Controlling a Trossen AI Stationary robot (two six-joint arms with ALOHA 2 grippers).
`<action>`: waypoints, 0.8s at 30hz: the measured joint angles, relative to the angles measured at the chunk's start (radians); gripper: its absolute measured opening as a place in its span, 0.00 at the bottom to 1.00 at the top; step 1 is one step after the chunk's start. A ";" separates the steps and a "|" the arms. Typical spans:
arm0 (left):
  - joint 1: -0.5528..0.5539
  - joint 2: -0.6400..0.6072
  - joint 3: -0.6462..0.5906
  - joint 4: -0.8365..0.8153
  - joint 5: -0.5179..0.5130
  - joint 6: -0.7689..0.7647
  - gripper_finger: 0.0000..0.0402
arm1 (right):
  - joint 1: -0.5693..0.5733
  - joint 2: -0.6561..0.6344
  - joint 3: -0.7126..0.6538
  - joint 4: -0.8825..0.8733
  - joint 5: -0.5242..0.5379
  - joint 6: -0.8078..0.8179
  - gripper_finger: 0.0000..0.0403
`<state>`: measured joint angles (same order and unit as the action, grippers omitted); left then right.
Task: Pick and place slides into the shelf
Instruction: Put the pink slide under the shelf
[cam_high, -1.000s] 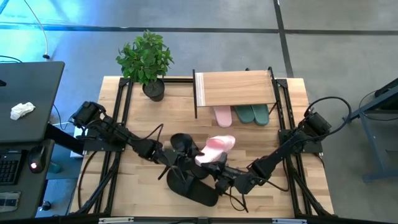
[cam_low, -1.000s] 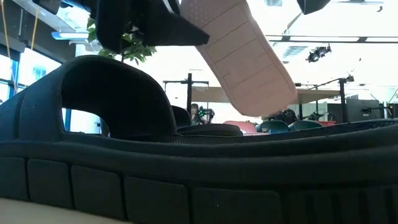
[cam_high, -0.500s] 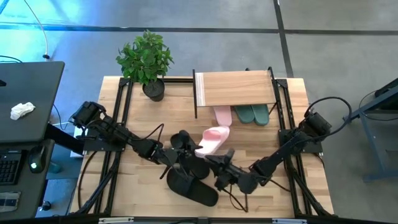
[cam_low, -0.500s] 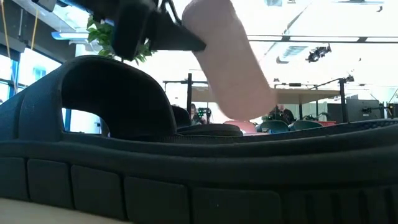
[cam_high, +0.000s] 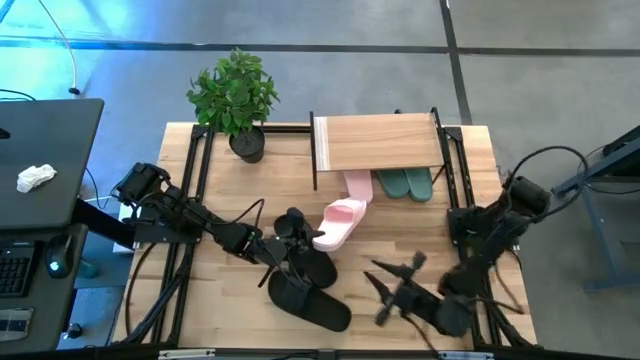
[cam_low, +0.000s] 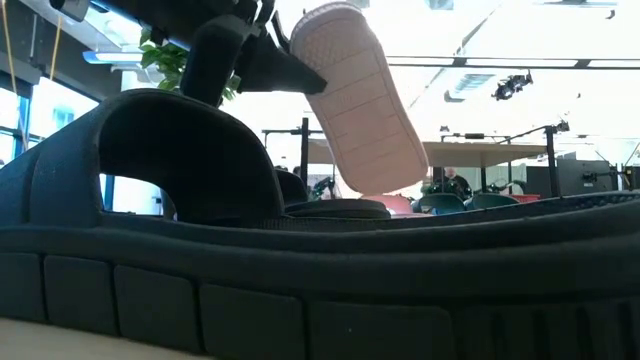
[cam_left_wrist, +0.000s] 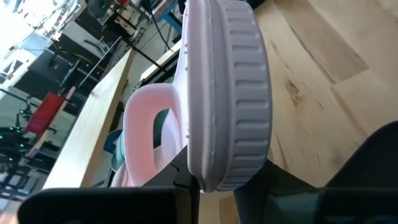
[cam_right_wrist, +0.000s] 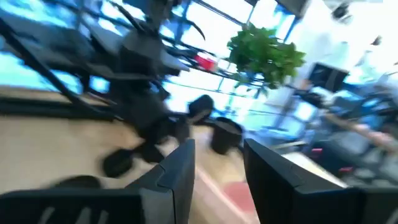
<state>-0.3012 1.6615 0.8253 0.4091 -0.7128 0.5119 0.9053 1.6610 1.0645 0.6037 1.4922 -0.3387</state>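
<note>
My left gripper (cam_high: 303, 238) is shut on a pale pink slide (cam_high: 341, 221), held above the table in front of the shelf (cam_high: 378, 142). The shelf is a low wooden rack on thin black legs. Under its board lie another pink slide (cam_high: 357, 185) and two teal slides (cam_high: 405, 183). Two black slides (cam_high: 312, 266) (cam_high: 312, 306) lie on the table below and beside my left gripper. My right gripper (cam_high: 398, 272) stands open near the table's near right, apart from the pink slide, with nothing between its fingers. My left gripper pinches one end of the pink slide's sole (cam_left_wrist: 219, 177) between its two fingers, one on the footbed side and one on the underside. The fingers come from the table's left, roughly level. The slide is lifted clear and held sole down, its free end (cam_low: 380, 175) slanting down toward the shelf.
A potted plant (cam_high: 235, 95) stands at the table's far left corner. The nearer black slide fills the low view (cam_low: 200, 180). Bare wood (cam_high: 230, 195) lies between the plant and my left arm. Cables trail along both arms.
My right gripper has opened, let go of the pink slide and drawn back and up toward the table's near right corner, rolling as it went. The slide stays in my left gripper alone; it has swung its free end toward the shelf.
</note>
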 joint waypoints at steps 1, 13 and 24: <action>0.000 0.000 0.000 0.000 0.000 0.006 0.12 | 0.022 -0.009 0.000 -0.009 -0.002 0.029 0.31; 0.000 0.000 0.000 -0.047 -0.013 0.015 0.12 | 0.117 -0.022 0.000 -0.640 -0.180 0.505 0.31; -0.001 0.000 0.000 -0.048 -0.014 0.008 0.12 | -0.115 0.033 0.000 -1.157 -0.316 0.381 0.31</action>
<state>-0.3019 1.6615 0.8253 0.3614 -0.7265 0.5194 0.7899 1.6940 1.0645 -0.5530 1.1760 0.0426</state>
